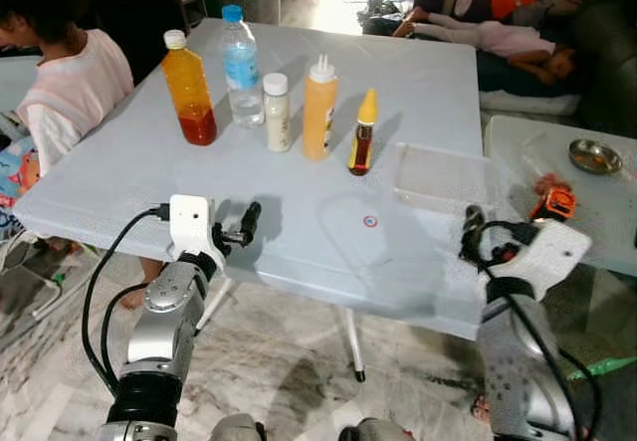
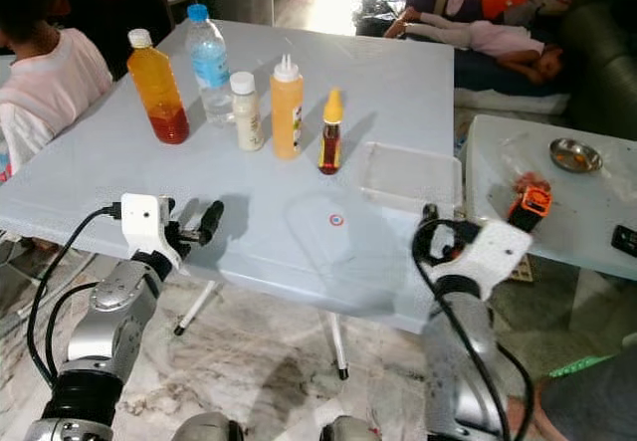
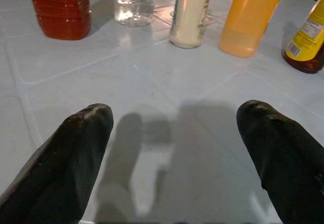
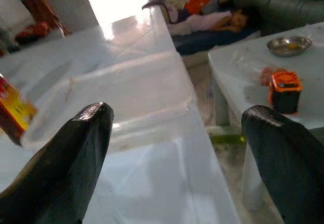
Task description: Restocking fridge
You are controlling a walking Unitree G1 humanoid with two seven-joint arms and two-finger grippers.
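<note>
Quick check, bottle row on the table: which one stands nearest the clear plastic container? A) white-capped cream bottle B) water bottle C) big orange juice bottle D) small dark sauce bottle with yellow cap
D: the small dark sauce bottle ends the row on the side of the clear plastic container.

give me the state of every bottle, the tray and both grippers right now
orange juice bottle: upright, capped
water bottle: upright, blue cap on
white bottle: upright, capped
orange squeeze bottle: upright
small sauce bottle: upright, yellow cap on
clear tray: empty, flat on table
left gripper: open, empty
right gripper: open, empty
</note>
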